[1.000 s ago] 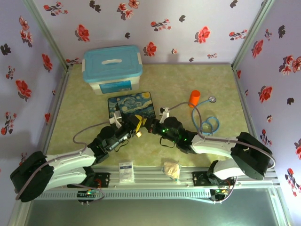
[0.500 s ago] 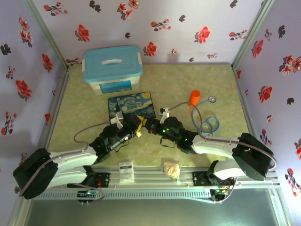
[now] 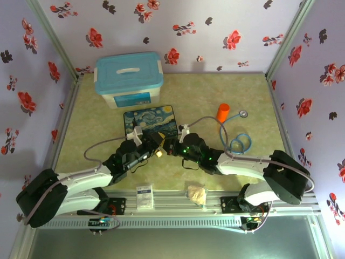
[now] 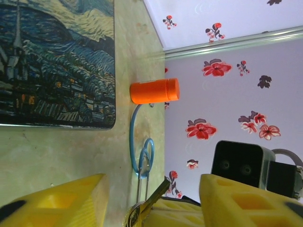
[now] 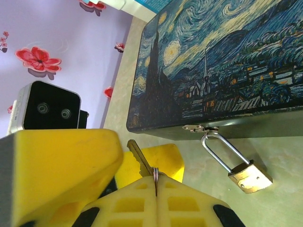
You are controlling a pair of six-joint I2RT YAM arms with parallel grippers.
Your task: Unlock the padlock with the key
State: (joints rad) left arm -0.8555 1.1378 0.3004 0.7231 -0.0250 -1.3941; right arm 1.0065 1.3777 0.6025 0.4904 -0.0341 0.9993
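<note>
One padlock (image 5: 249, 176) on starry box (image 5: 227, 61) hasp (image 5: 201, 128)

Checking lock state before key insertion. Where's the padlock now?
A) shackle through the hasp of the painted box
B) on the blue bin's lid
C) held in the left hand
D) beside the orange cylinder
A: in the right wrist view, the padlock hangs by its silver shackle from the hasp on the front edge of the painted box.
</note>
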